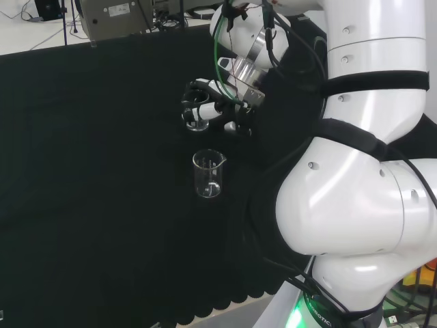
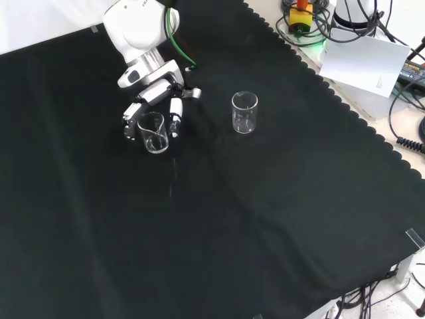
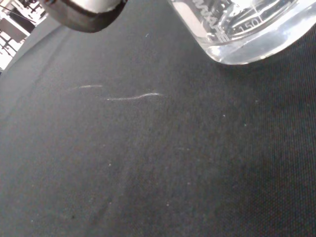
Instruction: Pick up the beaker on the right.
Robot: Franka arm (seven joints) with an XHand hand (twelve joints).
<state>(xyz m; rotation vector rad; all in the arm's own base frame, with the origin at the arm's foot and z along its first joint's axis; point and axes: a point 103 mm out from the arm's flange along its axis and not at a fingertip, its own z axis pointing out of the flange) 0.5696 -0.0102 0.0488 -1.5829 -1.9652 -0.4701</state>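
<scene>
Beaker (image 2: pixel 153 132) stands on the cloth (image 2: pixel 252 219) inside the hand (image 2: pixel 159 100), whose fingers curl round it.

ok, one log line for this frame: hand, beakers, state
hand: fingers curled round beaker | lift: cannot tell | second beaker: upright on cloth, apart from hand, untouched

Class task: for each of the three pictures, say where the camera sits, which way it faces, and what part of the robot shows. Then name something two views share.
Head view: behind and above the arm's base, looking over the white arm links at the cloth; the hand curls round one beaker.
Front view: before the arm, looking down on the cloth; the hand enters from the top.
Wrist view: at the wrist, looking past the palm at the beaker's base.
Shared: head and front views both show the free beaker.
</scene>
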